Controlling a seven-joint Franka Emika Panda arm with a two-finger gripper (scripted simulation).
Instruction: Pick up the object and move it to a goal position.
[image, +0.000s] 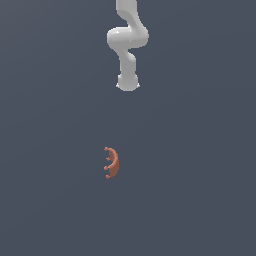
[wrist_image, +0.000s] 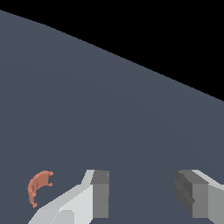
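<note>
The object (image: 112, 162) is a small reddish-orange crescent with short prongs along its inner edge, lying on the grey floor in the lower middle of the exterior view. It also shows in the wrist view (wrist_image: 38, 187), off to the side of the fingers and apart from them. The white arm (image: 127, 47) hangs at the top middle of the exterior view, far from the object; its fingers are not distinguishable there. In the wrist view my gripper (wrist_image: 142, 194) is open and empty, its two grey pads (wrist_image: 101, 192) set wide apart with only floor between them.
A plain dark grey floor (image: 190, 150) fills both views. In the wrist view the floor ends at a curved edge (wrist_image: 131, 61) with black beyond it. No other objects show.
</note>
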